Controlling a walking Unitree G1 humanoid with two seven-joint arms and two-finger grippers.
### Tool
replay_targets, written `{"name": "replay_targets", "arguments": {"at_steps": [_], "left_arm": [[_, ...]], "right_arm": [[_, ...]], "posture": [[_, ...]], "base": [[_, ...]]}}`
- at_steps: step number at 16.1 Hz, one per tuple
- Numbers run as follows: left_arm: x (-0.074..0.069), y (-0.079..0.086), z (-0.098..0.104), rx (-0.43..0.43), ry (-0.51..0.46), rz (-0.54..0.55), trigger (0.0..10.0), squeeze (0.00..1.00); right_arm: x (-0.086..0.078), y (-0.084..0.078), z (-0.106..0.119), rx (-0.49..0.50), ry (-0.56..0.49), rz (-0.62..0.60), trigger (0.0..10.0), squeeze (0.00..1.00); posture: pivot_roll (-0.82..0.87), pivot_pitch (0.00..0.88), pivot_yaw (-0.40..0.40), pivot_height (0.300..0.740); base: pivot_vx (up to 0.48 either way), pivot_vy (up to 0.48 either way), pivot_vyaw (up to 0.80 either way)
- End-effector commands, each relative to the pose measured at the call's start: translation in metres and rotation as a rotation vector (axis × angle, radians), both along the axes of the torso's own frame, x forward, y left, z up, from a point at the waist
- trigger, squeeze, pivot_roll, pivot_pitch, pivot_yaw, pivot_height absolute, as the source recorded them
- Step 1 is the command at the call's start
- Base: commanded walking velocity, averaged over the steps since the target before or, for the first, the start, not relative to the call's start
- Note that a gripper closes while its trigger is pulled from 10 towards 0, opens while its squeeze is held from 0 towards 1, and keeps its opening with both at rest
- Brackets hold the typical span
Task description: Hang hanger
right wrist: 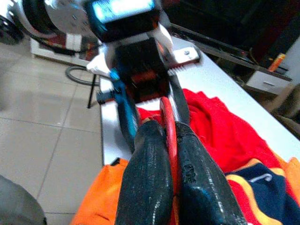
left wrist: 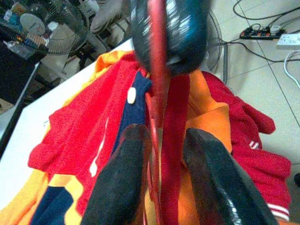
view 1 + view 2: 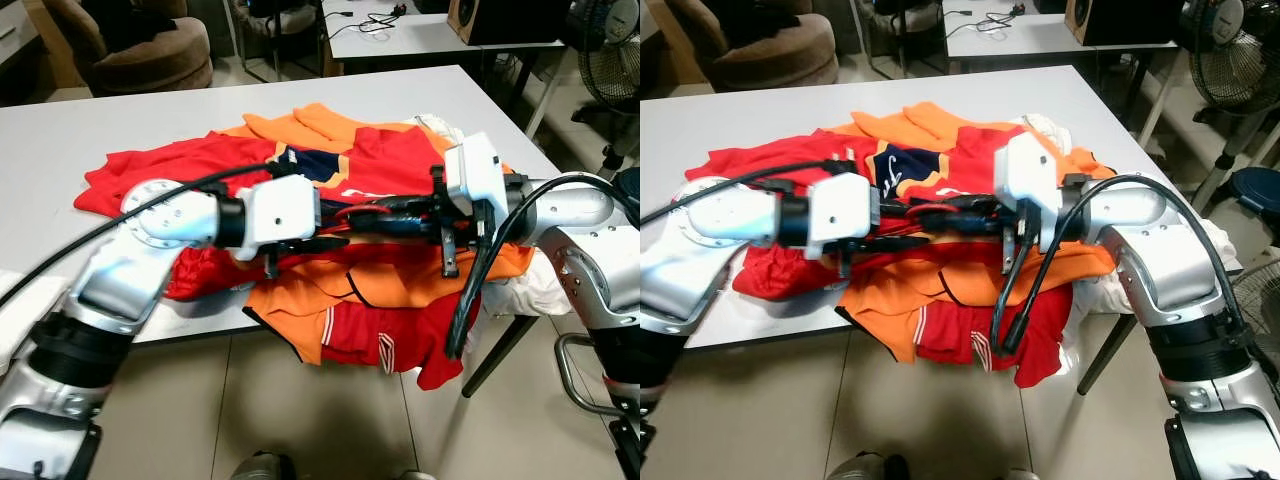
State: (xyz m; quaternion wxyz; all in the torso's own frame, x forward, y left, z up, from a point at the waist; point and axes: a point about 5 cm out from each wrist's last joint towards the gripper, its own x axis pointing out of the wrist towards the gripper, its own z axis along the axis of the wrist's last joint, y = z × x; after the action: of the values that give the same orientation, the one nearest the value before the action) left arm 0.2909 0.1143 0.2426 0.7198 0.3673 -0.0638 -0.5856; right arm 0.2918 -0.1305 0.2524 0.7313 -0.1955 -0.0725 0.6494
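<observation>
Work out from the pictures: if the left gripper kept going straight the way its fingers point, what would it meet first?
Most likely the right gripper. The left gripper points across the pile of clothes straight at it, both on the same red hanger, already nearly fingertip to fingertip.

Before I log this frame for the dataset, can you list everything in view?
Hanger: one, red, held between both grippers above the clothes.
Clothes: a pile, red, orange and navy, on the table, spilling over its near edge.
Table: one, white, before the robot.
Armchair: one, brown, behind the table.
Fan: one, dark, far right.
Left gripper: fingers either side of the hanger.
Right gripper: shut on the hanger.
</observation>
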Motion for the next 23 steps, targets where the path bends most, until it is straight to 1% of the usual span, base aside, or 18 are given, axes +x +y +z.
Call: {"name": "replay_targets", "arguments": {"at_steps": [1,2,4,6,8,9,10,11,12,13,14,15,16,18,20,21,22,23], "left_arm": [[-0.002,0.003,0.006,-0.001,-0.038,-0.007,10.0,1.0],[-0.003,0.002,0.006,0.005,-0.057,-0.014,10.0,1.0],[-0.004,0.003,0.014,-0.037,-0.071,-0.013,10.0,0.0],[-0.001,0.016,0.03,-0.106,-0.072,0.041,10.0,0.0],[0.006,0.042,0.039,-0.158,-0.051,0.15,10.0,0.0],[0.011,0.07,0.046,-0.184,-0.059,0.251,10.0,0.0],[0.012,0.076,0.048,-0.204,-0.051,0.274,10.0,0.0],[0.011,0.089,0.046,-0.219,0.008,0.333,10.0,0.0],[0.01,0.094,0.037,-0.182,0.065,0.381,10.0,0.0],[0.004,0.095,0.013,-0.104,0.163,0.442,10.0,0.0],[0.001,0.086,-0.008,-0.161,0.255,0.514,10.0,0.7],[-0.006,0.074,-0.021,-0.243,0.311,0.531,10.0,1.0],[-0.01,0.07,-0.025,-0.254,0.316,0.528,10.0,1.0],[-0.018,0.069,-0.032,-0.318,0.348,0.604,10.0,1.0],[-0.019,0.074,-0.038,-0.364,0.364,0.77,10.0,1.0],[-0.018,0.077,-0.039,-0.361,0.345,0.815,10.0,0.59],[-0.017,0.084,-0.037,-0.393,0.311,0.898,10.0,0.0],[-0.018,0.092,-0.036,-0.404,0.298,0.946,10.0,0.0]], "right_arm": [[0.002,-0.003,0.003,-0.003,-0.025,-0.022,0.0,0.0],[0.003,-0.003,0.002,-0.006,-0.03,-0.032,0.0,0.0],[0.007,-0.004,0.0,-0.017,-0.048,-0.069,0.0,0.0],[0.01,-0.008,-0.002,-0.041,-0.075,-0.109,0.0,0.0],[0.012,-0.01,-0.003,-0.041,-0.082,-0.133,0.0,0.0],[0.012,-0.01,-0.004,-0.033,-0.089,-0.147,0.0,0.0],[0.012,-0.01,-0.004,-0.031,-0.09,-0.149,0.0,0.0],[0.013,-0.01,-0.003,-0.024,-0.096,-0.153,0.0,0.0],[0.013,-0.008,-0.002,-0.015,-0.104,-0.158,0.0,0.0],[0.014,-0.005,0.001,0.006,-0.123,-0.173,0.0,0.0],[0.016,-0.001,0.003,0.033,-0.145,-0.199,0.0,0.0],[0.017,0.002,0.005,0.058,-0.163,-0.228,0.0,0.0],[0.018,0.004,0.006,0.071,-0.17,-0.241,0.0,0.0],[0.02,0.007,0.007,0.101,-0.191,-0.284,0.0,0.0],[0.019,0.015,0.009,0.127,-0.198,-0.286,0.0,0.0],[0.018,0.016,0.009,0.129,-0.199,-0.283,0.0,0.0],[0.017,0.017,0.008,0.125,-0.197,-0.272,0.0,0.0],[0.015,0.019,0.008,0.121,-0.19,-0.254,0.0,0.0]], "posture": [[-0.15,0.053,0.079,0.74],[-0.15,0.053,0.077,0.74],[-0.15,0.052,0.079,0.74],[-0.16,0.051,0.079,0.74],[-0.16,0.052,0.077,0.74],[-0.16,0.051,0.077,0.74],[-0.16,0.052,0.075,0.74],[-0.15,0.052,0.071,0.74],[-0.15,0.05,0.07,0.74],[-0.14,0.049,0.071,0.74],[-0.14,0.049,0.073,0.74],[-0.14,0.048,0.075,0.74],[-0.15,0.049,0.075,0.74],[-0.15,0.05,0.073,0.74],[-0.14,0.051,0.064,0.74],[-0.14,0.051,0.063,0.74],[-0.14,0.053,0.06,0.74],[-0.14,0.051,0.057,0.74]], "base": [[0.0,0.0,0.0],[0.0,0.0,0.0],[0.0,0.0,0.0],[0.0,0.0,0.0],[0.0,0.0,0.0],[0.0,0.0,0.0],[0.0,0.0,0.0],[0.0,0.0,0.0],[0.0,0.0,0.0],[0.0,0.0,0.0],[0.0,0.0,0.0],[0.0,0.0,0.0],[0.0,0.0,0.0],[0.0,0.0,0.0],[0.0,0.0,0.0],[0.0,0.0,0.0],[0.0,0.0,0.0],[0.0,0.0,0.0]]}}
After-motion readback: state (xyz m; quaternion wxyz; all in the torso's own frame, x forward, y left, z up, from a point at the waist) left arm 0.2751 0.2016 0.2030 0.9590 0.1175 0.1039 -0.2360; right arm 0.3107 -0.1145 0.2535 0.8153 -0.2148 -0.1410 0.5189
